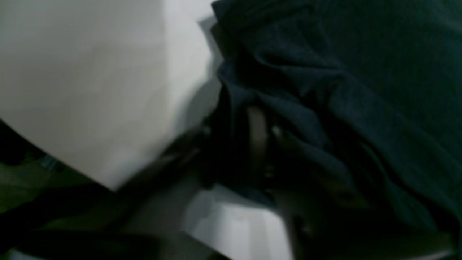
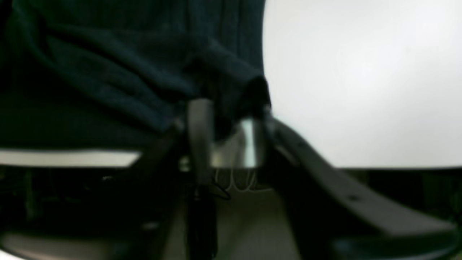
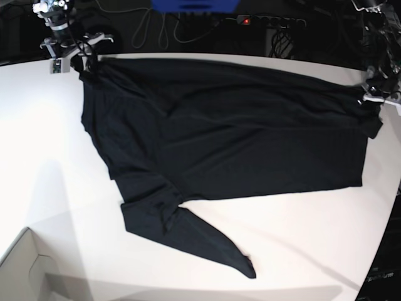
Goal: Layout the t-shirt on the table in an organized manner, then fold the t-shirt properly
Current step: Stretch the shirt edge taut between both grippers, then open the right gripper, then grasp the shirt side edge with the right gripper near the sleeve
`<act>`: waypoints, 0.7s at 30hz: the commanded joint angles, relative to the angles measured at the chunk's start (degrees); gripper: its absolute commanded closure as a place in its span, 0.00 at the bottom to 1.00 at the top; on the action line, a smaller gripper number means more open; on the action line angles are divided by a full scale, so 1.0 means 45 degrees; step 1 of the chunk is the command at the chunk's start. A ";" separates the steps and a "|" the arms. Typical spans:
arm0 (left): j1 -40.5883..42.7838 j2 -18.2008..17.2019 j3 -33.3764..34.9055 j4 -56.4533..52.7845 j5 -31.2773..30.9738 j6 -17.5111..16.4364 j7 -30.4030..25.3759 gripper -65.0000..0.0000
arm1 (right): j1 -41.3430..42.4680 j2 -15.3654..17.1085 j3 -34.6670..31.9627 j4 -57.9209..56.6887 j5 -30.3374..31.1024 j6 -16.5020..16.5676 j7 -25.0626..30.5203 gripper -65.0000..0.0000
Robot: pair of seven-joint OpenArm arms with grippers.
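The t-shirt (image 3: 232, 132) lies spread across the table (image 3: 56, 182); a box (image 3: 25, 269) sits at the near-left corner.

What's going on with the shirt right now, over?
Both jaws at t-shirt far corners, grip unclear. Shirt spread on table, one sleeve rumpled. Nothing in the way.

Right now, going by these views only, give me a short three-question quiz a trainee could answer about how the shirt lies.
1. True or false: the t-shirt is already folded into a compact rectangle.
2. What sits at the bottom-left of the table in the base view? A) a pale box corner B) a second garment C) a mug
3. Fill in: one twisted sleeve trails toward the base view's ___ edge.

Key: 1 false, it lies spread across the table; 2 A; 3 bottom.
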 commanded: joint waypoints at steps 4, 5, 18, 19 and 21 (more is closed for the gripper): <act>0.0411 -0.0260 -0.0087 0.0342 -0.0145 -0.0014 -0.0184 0.57 | 0.0047 0.0050 0.0580 0.0326 0.0267 0.0047 0.0315 0.55; 0.0411 -0.0260 -0.0087 0.0420 -0.0145 -0.0014 -0.0184 0.54 | 0.0165 0.0031 0.0775 0.0384 0.0287 0.0047 0.0315 0.55; 0.0099 -0.0240 -0.1455 0.1241 -0.0164 -0.0014 0.0246 0.49 | 0.1689 -0.0067 0.1518 0.1400 0.0267 0.0047 0.0276 0.55; -0.0155 -0.0240 -0.1552 0.1260 -0.0164 -0.0014 0.0324 0.49 | 0.1884 -0.0067 0.1518 0.1400 0.0228 0.0047 0.0276 0.55; -0.0565 -0.0260 -0.1748 0.1260 -0.0164 -0.0014 0.0519 0.49 | 0.2353 -0.0067 0.1498 0.1380 0.0189 0.0047 0.0256 0.55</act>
